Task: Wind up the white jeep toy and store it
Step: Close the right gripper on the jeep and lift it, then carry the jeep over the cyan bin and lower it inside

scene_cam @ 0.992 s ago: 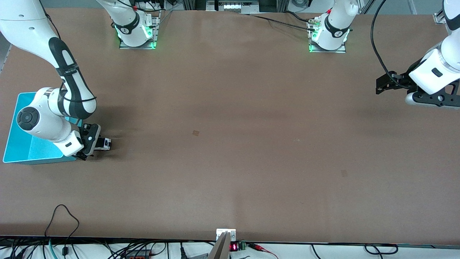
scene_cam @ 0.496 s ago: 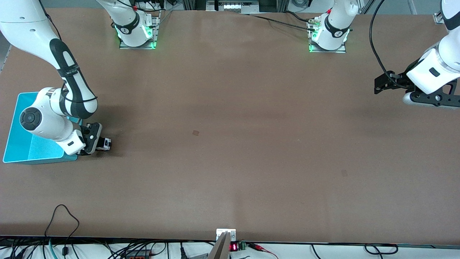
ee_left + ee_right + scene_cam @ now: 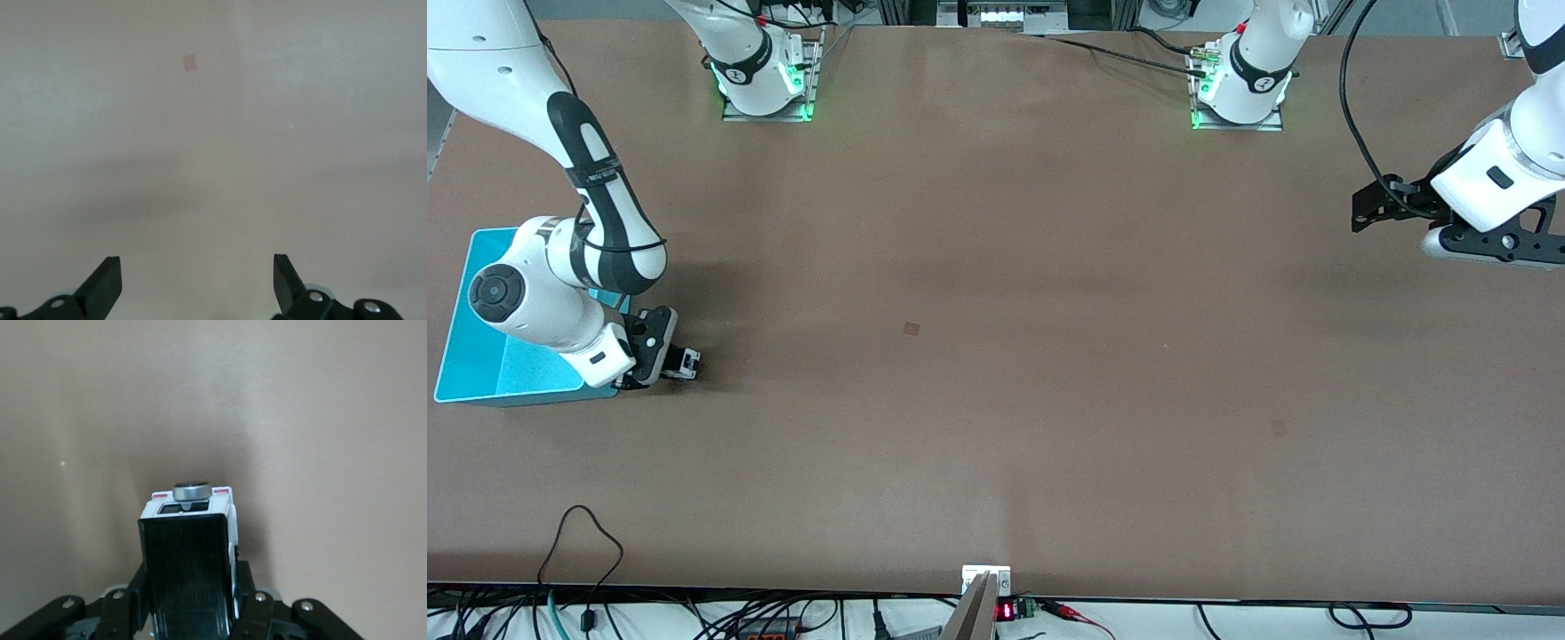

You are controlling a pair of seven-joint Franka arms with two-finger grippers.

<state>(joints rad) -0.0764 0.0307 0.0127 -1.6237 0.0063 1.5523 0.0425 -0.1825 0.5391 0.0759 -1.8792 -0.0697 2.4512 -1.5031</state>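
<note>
— White jeep toy [image 3: 687, 360]: where is it?

— Toward the right arm's end of the bench [image 3: 996, 356], just beside the cyan bin [image 3: 480, 373], at the bin's wall that faces the middle of the bench. The right pincer [image 3: 667, 360] is clamped on it.

— How does the grip look up close?

— In the right wrist view the jeep [image 3: 190, 560] sits between the fingers [image 3: 137, 587], black roof panel up, with a small round grey part showing at its outer end. Whether the wheels touch the bench, I cannot tell.

— And the left arm?

— It waits over the bench near its own end, well apart from the toy. The left pincer [image 3: 197, 283] hangs with its fingers spread wide and nothing between them, bare bench below.
</note>
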